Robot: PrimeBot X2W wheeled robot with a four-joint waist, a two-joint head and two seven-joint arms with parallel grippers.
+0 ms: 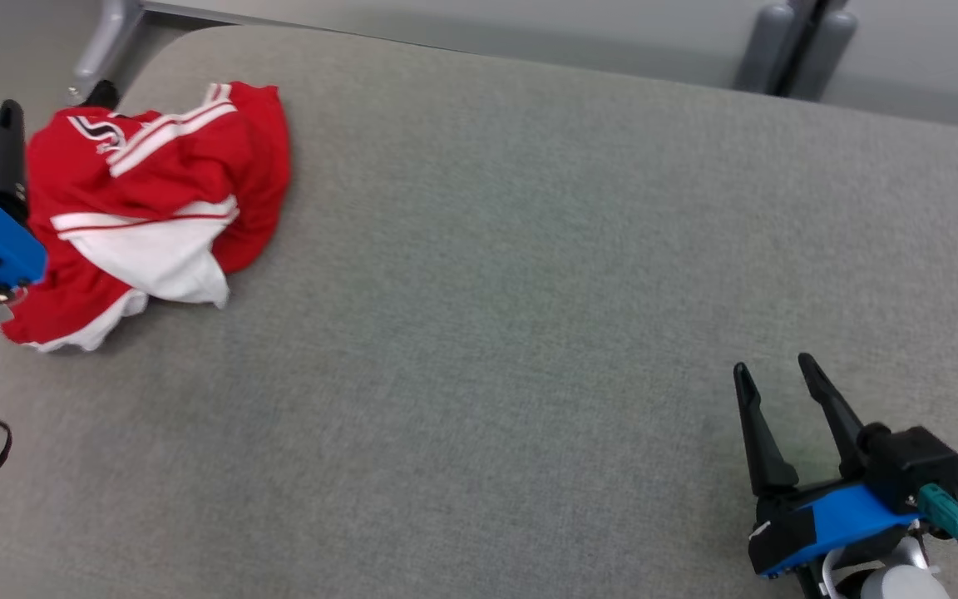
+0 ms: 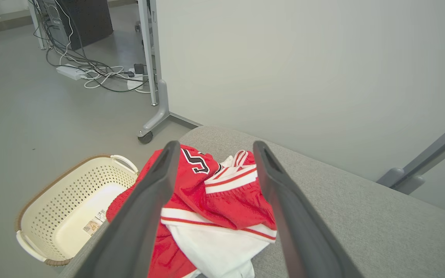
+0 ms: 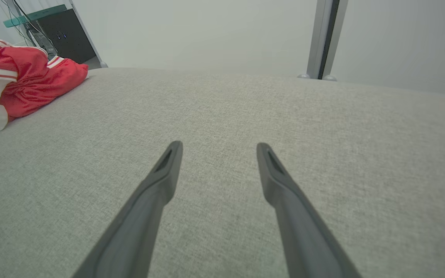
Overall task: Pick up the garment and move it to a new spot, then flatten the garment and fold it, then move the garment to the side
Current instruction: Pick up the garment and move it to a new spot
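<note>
A crumpled red and white garment (image 1: 171, 166) lies at the far left corner of the grey padded table (image 1: 529, 274). My left gripper (image 1: 55, 98) hovers over the garment's left part, open wide. In the left wrist view the left gripper (image 2: 214, 148) frames the garment (image 2: 222, 197) between its two dark fingers, and no cloth is pinched. My right gripper (image 1: 772, 366) stands open near the table's front right, with nothing between its fingers. From the right wrist, the right gripper (image 3: 218, 146) points across bare fabric, and the garment (image 3: 25, 77) lies far off at the left.
A cream laundry basket (image 2: 72, 200) stands on the floor just beyond the table's left edge. Cables and a power strip (image 2: 91, 71) lie on the floor by a wheeled grey frame leg (image 2: 157, 112). Grey posts (image 1: 787, 42) rise behind the table's far edge.
</note>
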